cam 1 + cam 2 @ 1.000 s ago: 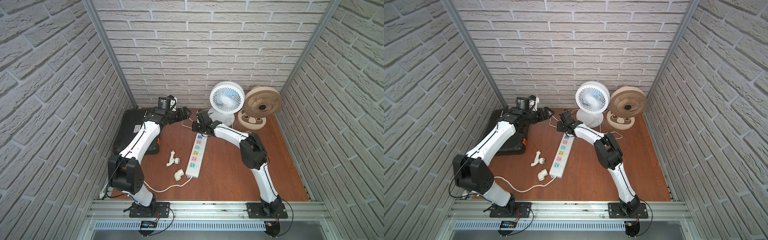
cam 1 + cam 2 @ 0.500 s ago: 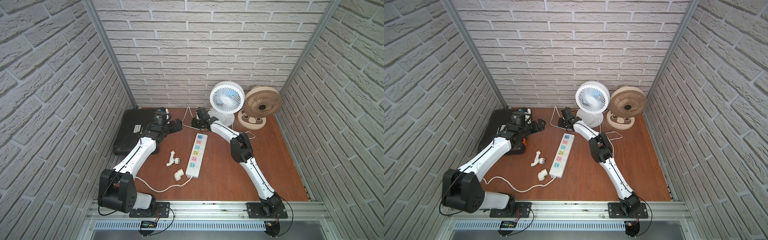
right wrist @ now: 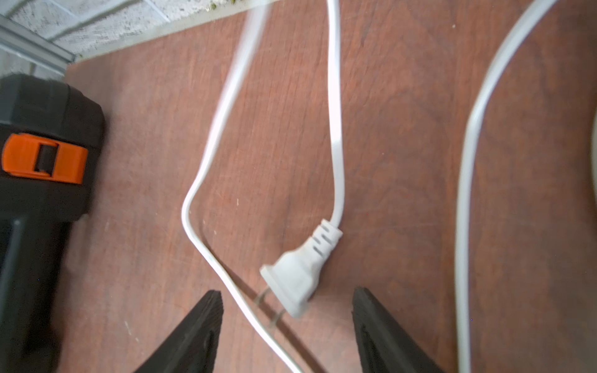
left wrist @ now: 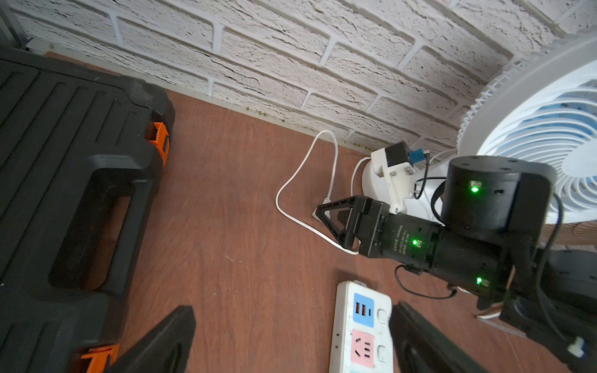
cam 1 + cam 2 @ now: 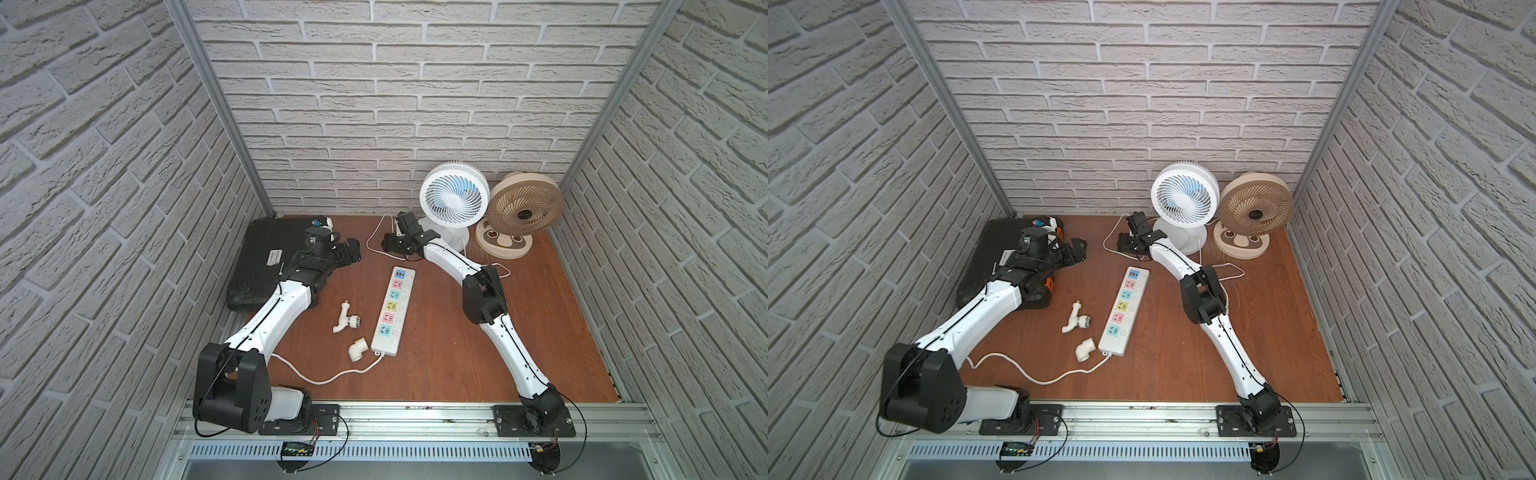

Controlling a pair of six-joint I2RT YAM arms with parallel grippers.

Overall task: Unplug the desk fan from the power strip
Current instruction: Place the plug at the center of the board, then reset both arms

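The power strip (image 5: 392, 318) is seen lying flat near the middle of the wooden table (image 5: 449, 365) in both top views. Its blue end is turned towards the back wall, and its own white cord (image 5: 332, 376) is trailed from the near end towards the left arm's base. In the right wrist view the white plug (image 3: 298, 274) of the fan cord (image 3: 336, 129) is shown lying on the bare wood with its two prongs exposed, apart from the strip and near its blue end. The right gripper (image 3: 286, 290) is held low over that plug with its fingers spread wide; the plug is framed between them and is touched by neither. The fan cord is looped back towards the foot of the white desk fan (image 5: 453, 195), which is stood against the back wall with a tan fan (image 5: 524, 208) just beside it. The left gripper (image 4: 289, 310) is held to the left of the strip's blue end, beside a black tool case (image 5: 266, 257) fitted with orange latches; its fingers are likewise spread, and nothing is gripped between them. A white tap-shaped fitting (image 5: 345, 322) and a white elbow (image 5: 357, 349) are laid on the table just left of the strip.
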